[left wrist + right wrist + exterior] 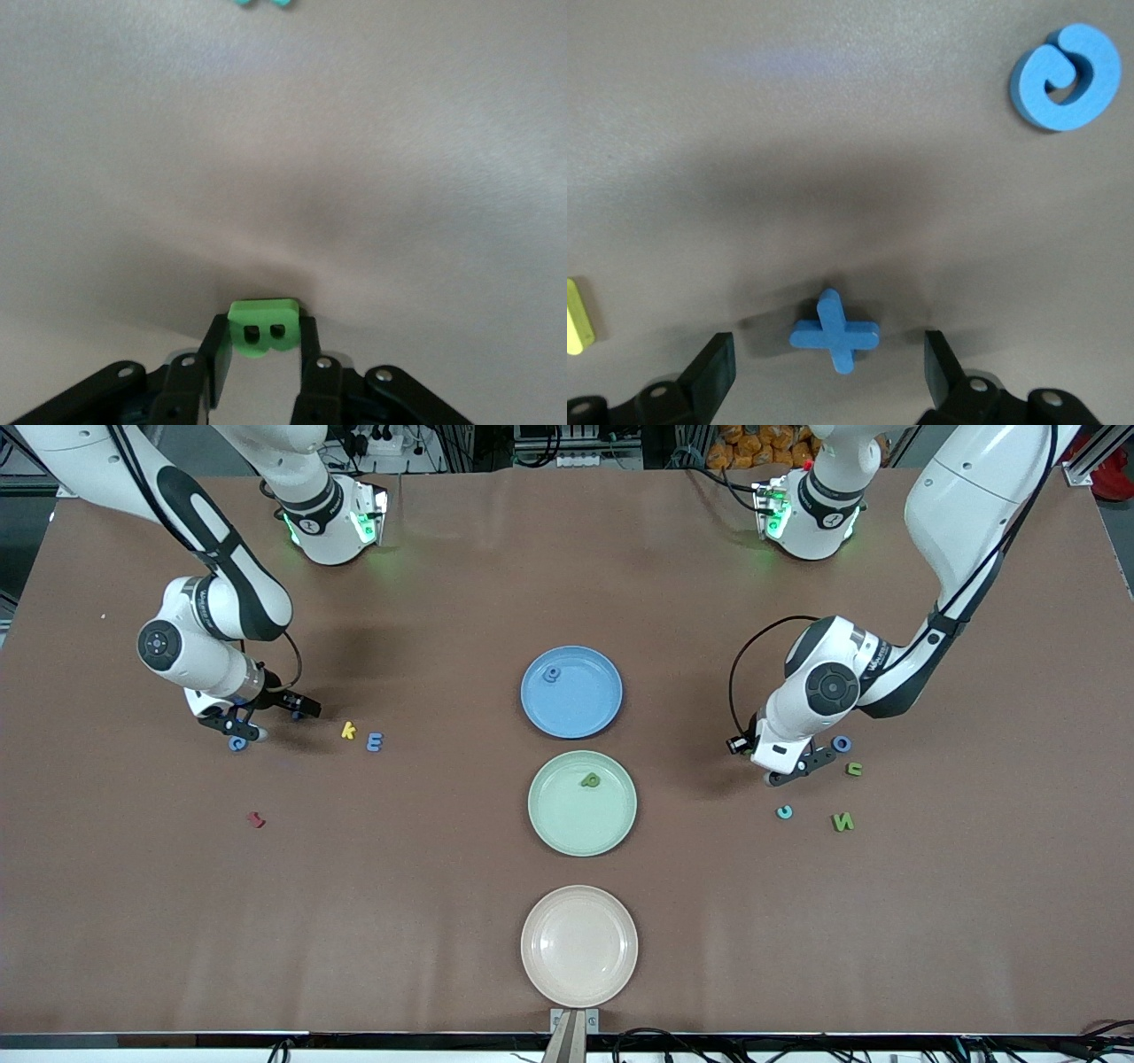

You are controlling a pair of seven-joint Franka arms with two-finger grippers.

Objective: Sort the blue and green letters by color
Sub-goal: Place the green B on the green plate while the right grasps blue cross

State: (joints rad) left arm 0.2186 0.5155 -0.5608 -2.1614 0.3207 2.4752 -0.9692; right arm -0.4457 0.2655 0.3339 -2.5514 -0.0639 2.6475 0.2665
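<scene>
One green letter (261,328) between left end effector (260,350) fingers

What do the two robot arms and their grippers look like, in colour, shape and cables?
Both arms have glossy white rounded shells with black joint bands and round dark caps at the wrist. A thin black cable loops beside each forearm. Green lights glow on both bases. The left gripper and right gripper are black, with flat fingers on bolted linkages.
</scene>
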